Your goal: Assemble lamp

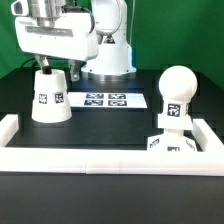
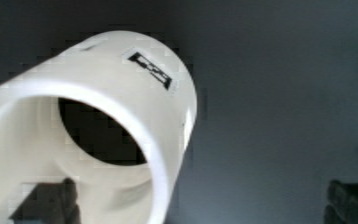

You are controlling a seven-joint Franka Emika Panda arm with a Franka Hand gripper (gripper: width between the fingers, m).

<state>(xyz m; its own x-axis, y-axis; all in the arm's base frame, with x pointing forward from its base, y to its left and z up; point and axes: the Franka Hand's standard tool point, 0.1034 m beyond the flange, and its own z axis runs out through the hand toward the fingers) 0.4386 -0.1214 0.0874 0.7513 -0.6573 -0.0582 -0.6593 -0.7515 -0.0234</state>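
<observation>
The shade [image 1: 50,95] is stood on the tabletop [image 1: 100,125], under the end effector [image 1: 49,66] — whether it is gripped cannot be told. The bulb [image 1: 175,95] is already set on the base [image 1: 172,143]. Next, likely, the shade must be lifted over the bulb.

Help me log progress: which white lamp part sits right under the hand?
The shade, at the exterior view's left below the hand; the bulb and base stand right.
</observation>
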